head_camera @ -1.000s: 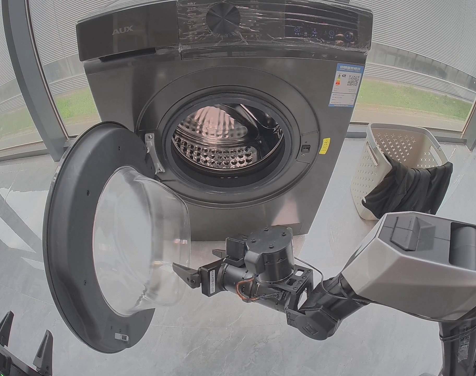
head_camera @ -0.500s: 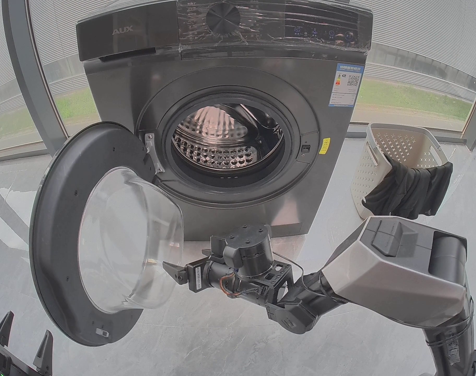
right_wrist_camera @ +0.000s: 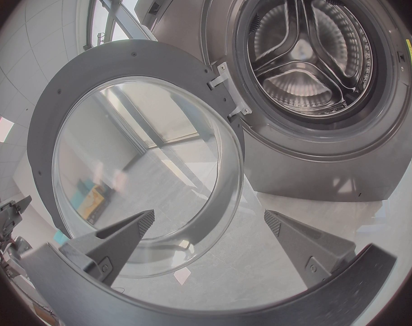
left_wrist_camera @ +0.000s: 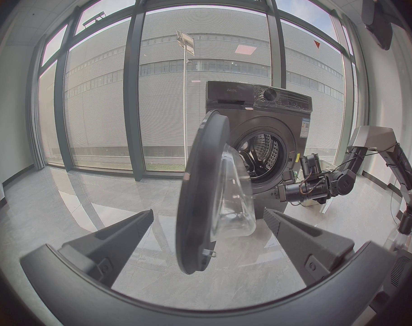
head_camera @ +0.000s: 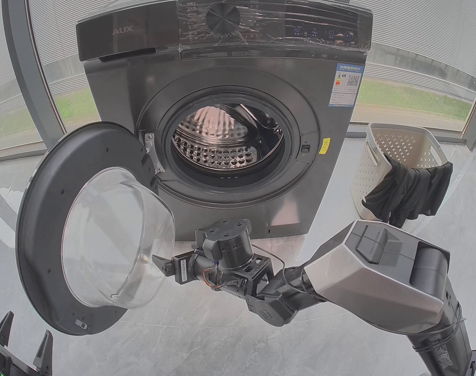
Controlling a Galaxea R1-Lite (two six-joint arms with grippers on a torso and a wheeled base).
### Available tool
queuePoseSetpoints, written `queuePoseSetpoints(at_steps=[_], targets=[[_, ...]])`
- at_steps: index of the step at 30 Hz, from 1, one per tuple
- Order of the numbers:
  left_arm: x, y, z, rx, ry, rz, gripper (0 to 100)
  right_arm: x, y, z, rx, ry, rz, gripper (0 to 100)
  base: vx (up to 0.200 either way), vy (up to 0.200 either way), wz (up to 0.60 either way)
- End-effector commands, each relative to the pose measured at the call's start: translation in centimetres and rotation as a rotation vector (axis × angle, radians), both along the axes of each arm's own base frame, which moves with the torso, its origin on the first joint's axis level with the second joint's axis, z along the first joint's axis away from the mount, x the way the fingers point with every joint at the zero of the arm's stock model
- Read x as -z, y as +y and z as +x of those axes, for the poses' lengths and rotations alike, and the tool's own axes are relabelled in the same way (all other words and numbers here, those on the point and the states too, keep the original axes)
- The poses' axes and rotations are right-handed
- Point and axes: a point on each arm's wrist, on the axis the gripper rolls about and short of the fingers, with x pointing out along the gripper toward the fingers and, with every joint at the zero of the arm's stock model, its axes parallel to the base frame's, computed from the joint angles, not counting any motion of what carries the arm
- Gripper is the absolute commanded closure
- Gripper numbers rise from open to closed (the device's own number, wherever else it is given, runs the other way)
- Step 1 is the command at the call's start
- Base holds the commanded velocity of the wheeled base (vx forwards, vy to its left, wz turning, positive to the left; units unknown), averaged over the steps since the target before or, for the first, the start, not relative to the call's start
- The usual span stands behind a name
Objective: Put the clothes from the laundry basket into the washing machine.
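Note:
The grey washing machine (head_camera: 222, 79) stands ahead with its round door (head_camera: 50, 199) swung out to the left and its steel drum (head_camera: 222, 137) bare. A white laundry basket (head_camera: 400, 147) sits on the floor to its right, dark clothes (head_camera: 408, 191) draped over its front rim. My right gripper (head_camera: 161, 265) is open, low in front of the machine, its tips at the door's clear glass bowl (head_camera: 118, 241). The right wrist view has those fingers (right_wrist_camera: 206, 222) apart before the door (right_wrist_camera: 47, 114) and drum (right_wrist_camera: 305, 55). My left gripper (head_camera: 21, 340) is open at the lower left, holding nothing.
Pale glossy floor tiles (head_camera: 212, 340) spread in front of the machine. Tall windows with dark frames (head_camera: 29, 69) stand behind it. From the left wrist view the door (left_wrist_camera: 199, 191) is edge-on, with my right arm (left_wrist_camera: 323, 184) beyond it.
The door has swung farther open to the left. My right gripper has moved left with it, staying at the glass bowl. The left gripper has not moved.

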Motion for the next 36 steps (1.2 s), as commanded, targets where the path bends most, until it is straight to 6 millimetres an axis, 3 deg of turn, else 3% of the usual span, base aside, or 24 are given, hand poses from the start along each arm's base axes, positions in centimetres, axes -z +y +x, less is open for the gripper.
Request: queuePoseSetpoints(at_steps=[1,5,11,12,14,15,18,21,24,27,31,35,36], targets=[[0.5,0.0,0.0,0.000,-0.002,0.000,0,0.3,1.1,0.8,0.008,-0.004,0.003,0,0.000,0.000,0.00],[0.5,0.0,0.0,0.000,-0.002,0.000,0,-0.1,2.2,1.3,0.040,-0.032,0.030,0,0.000,0.000,0.00],[0.5,0.0,0.0,0.000,-0.002,0.000,0,-0.6,1.4,1.3,0.067,-0.020,0.036,0,0.000,0.000,0.00],[0.5,0.0,0.0,0.000,-0.002,0.000,0,-1.1,1.2,1.3,0.071,-0.023,0.040,0,0.000,0.000,0.00],[0.5,0.0,0.0,0.000,-0.002,0.000,0,-4.6,-0.4,0.8,0.098,-0.049,0.064,0,0.000,0.000,0.00],[0.5,0.0,0.0,0.000,-0.002,0.000,0,-5.0,-0.6,0.7,0.102,-0.052,0.066,0,0.000,0.000,0.00],[0.5,0.0,0.0,0.000,-0.002,0.000,0,-9.8,-4.9,-0.6,0.144,-0.097,0.072,0,0.000,0.000,0.00],[0.5,0.0,0.0,0.000,-0.002,0.000,0,-12.8,-8.6,-1.8,0.178,-0.132,0.076,0,0.000,0.000,0.00],[0.5,0.0,0.0,0.000,-0.002,0.000,0,-15.5,-13.5,-3.7,0.227,-0.173,0.058,0,0.000,0.000,0.00],[0.5,0.0,0.0,0.000,-0.002,0.000,0,-16.6,-18.5,-5.7,0.280,-0.201,0.024,0,0.000,0.000,0.00],[0.5,0.0,0.0,0.000,-0.002,0.000,0,-16.5,-23.7,-8.4,0.340,-0.203,-0.005,0,0.000,0.000,0.00],[0.5,0.0,0.0,0.000,-0.002,0.000,0,-14.9,-27.2,-12.0,0.350,-0.169,-0.033,0,0.000,0.000,0.00],[0.5,0.0,0.0,0.000,-0.002,0.000,0,-14.9,-27.2,-12.0,0.350,-0.169,-0.033,0,0.000,0.000,0.00]])
